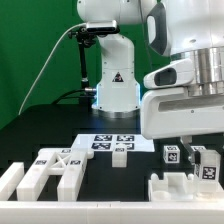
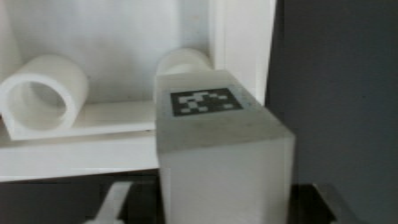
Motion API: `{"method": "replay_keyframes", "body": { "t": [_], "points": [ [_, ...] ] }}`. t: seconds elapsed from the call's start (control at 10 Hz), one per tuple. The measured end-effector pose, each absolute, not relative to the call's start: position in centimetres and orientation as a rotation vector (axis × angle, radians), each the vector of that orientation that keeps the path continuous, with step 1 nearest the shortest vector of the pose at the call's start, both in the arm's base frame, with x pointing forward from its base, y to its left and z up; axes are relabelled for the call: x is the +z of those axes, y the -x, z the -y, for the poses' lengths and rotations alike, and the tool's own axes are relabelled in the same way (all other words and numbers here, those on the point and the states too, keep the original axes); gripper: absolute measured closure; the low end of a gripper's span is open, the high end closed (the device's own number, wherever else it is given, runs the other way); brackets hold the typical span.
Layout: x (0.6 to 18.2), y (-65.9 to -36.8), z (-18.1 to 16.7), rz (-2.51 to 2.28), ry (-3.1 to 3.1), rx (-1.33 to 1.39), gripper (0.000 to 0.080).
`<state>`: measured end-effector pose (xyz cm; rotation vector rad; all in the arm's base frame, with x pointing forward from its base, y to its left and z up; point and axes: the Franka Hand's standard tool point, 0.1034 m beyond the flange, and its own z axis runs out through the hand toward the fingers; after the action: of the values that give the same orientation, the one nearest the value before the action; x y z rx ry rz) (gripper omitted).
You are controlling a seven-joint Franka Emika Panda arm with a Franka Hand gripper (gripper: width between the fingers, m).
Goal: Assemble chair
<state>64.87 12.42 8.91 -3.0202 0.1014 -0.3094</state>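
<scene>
My gripper (image 1: 188,150) is low at the exterior view's right, shut on a long white chair block (image 2: 222,150) with a square tag on its end face. The block runs up between my fingers (image 2: 121,200) and fills the middle of the wrist view. Just beyond it lies a white chair piece (image 2: 71,135) with two round pegs (image 2: 45,92). In the exterior view, tagged white blocks (image 1: 170,154) show beside my fingers, above a wide white piece (image 1: 185,190) at the front right. More chair pieces (image 1: 55,168) lie at the front left.
The marker board (image 1: 110,140) lies flat at the table's middle, with a small white block (image 1: 120,154) at its front edge. The robot base (image 1: 113,85) stands behind it. A low white rail (image 1: 15,178) borders the table's whole front.
</scene>
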Motion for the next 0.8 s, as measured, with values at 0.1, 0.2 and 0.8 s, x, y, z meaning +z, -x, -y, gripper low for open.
{"method": "replay_keyframes", "body": {
  "t": [0.1,0.2,0.8],
  "points": [
    [8.9,-64.9,-12.3,-0.257,3.000,-0.300,0.0502],
    [8.9,-65.0,-12.1,-0.446,2.970,-0.289,0.0502],
    [8.7,-64.8,-11.0,-1.424,2.515,-0.117,0.0502]
  ]
}}
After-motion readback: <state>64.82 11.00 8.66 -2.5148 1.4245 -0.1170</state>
